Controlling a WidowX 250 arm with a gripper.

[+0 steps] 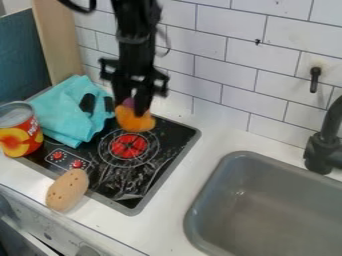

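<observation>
From here I see the black gripper (pixel 135 107) holding an orange-and-purple object (pixel 135 121) above the black stovetop (pixel 143 176). A turquoise cloth (pixel 70 112) lies beside it, near a can (pixel 19 130); a brown potato-like object (pixel 67 190) rests at the stovetop's front edge.

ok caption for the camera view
Gripper holds an orange toy over the stove, near a cloth, can and potato

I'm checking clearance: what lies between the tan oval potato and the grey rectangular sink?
In the camera view, the near corner of the black stovetop, then bare white counter.
</observation>
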